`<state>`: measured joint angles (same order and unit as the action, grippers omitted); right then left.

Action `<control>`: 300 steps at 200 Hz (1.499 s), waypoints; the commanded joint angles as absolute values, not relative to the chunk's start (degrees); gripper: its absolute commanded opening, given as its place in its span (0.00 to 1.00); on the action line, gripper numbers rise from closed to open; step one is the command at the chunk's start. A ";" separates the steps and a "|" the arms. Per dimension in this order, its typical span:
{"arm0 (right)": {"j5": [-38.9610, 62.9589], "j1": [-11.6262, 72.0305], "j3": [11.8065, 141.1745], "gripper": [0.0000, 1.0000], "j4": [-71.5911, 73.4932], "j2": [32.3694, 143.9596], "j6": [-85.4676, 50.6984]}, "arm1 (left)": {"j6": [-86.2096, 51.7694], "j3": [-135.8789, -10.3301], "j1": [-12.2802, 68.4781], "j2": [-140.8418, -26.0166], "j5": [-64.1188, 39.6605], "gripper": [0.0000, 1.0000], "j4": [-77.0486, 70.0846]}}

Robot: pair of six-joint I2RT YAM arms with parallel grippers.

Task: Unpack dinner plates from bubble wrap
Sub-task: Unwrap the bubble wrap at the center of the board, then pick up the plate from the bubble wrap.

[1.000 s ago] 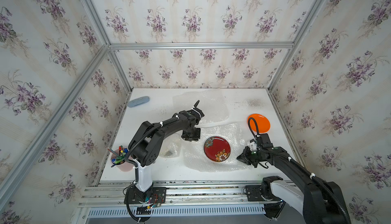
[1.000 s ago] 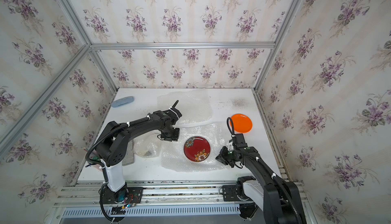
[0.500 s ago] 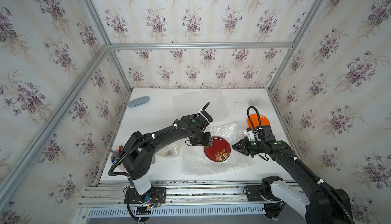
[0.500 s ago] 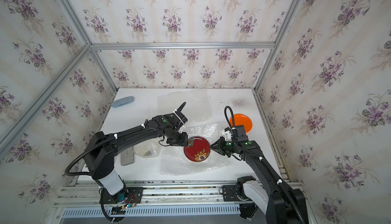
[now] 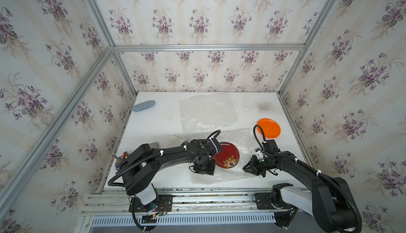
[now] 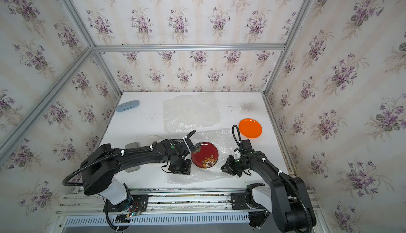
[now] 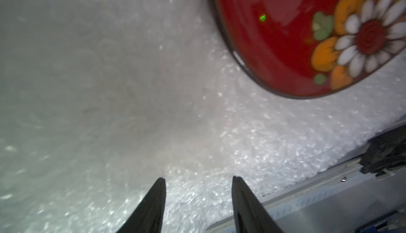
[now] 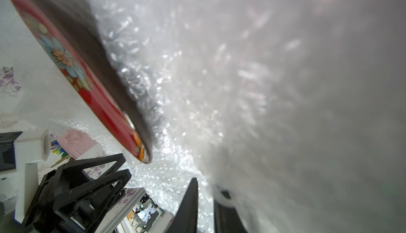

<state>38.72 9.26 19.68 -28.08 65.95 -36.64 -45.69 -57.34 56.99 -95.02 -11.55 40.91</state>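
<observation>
Just right of the left gripper (image 7: 197, 178), fingers (image 7: 153, 203) parted, lies the red floral plate (image 5: 228, 155); right gripper (image 8: 206, 184), near-closed, is at the bubble wrap (image 5: 243, 139).

- we take this for a robotics lab cell: an aluminium frame (image 5: 206, 47) boxes it in.
- its walls are panels of floral wallpaper (image 5: 198, 19).
- we see robot arms (image 5: 169, 156) mounted on a metal rail (image 5: 208, 197) by a white table (image 5: 162, 122).

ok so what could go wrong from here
The right tool seems about to pinch the bubble wrap that the red plate lies on; a pull could drag or tip the plate. The open left tool hangs close beside the plate's rim and might knock it.
</observation>
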 commanded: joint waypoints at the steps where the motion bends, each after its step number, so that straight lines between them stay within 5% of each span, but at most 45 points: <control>1: 35.98 8.83 16.65 0.18 -22.33 67.22 -39.63 | -45.96 -55.19 56.94 -96.08 -9.00 0.51 39.22; 61: 33.82 8.26 19.90 0.22 -26.36 66.15 -38.04 | -45.22 -54.01 56.26 -92.78 -6.03 0.52 38.46; 117: 34.15 8.71 35.30 0.38 -34.13 62.36 -34.06 | -42.86 -61.58 51.24 -88.24 -7.25 0.69 38.98; 300: 40.43 10.21 28.84 0.38 -12.83 77.73 -32.28 | -38.19 -70.85 40.81 -107.48 -23.56 0.63 29.86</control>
